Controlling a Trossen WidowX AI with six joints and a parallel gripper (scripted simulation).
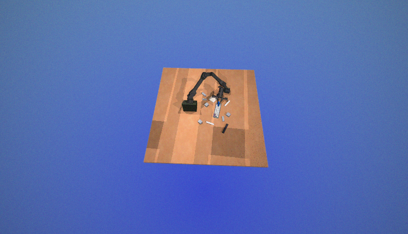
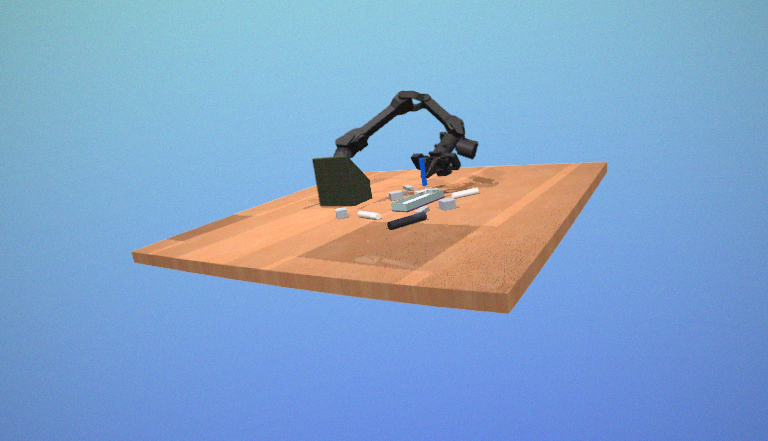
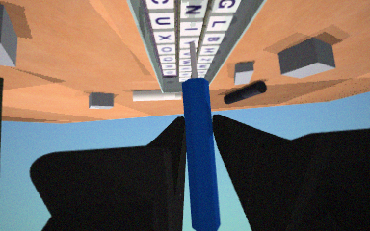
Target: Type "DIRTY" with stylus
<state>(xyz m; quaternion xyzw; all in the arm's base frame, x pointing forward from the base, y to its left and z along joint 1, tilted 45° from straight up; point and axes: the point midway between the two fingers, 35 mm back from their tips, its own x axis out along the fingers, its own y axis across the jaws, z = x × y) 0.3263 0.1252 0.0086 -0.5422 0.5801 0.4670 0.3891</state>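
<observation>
My gripper [image 1: 219, 100] [image 2: 427, 171] [image 3: 198, 122] is shut on the blue stylus [image 1: 218, 103] [image 2: 423, 172] [image 3: 198, 154]. The stylus is held nearly upright, its thin grey point [image 3: 194, 60] toward the keys. The keyboard [image 1: 217, 111] [image 2: 403, 205] [image 3: 236, 29] is a long grey tray with white lettered keys in three lines. In the wrist view the stylus point overlaps the key just past I in the middle line, and its letter is mostly hidden. In the exterior view the point is at the keyboard's far part. I cannot tell whether it touches a key.
Grey blocks [image 1: 228, 114] [image 2: 447, 203] [image 3: 305, 59] lie around the keyboard. A black cylinder [image 1: 224, 128] [image 2: 407, 220] [image 3: 246, 91] and a white cylinder [image 1: 210, 123] [image 2: 368, 215] [image 3: 156, 95] lie beyond its near end. Another white cylinder [image 1: 227, 103] [image 2: 464, 193] lies beside its far end.
</observation>
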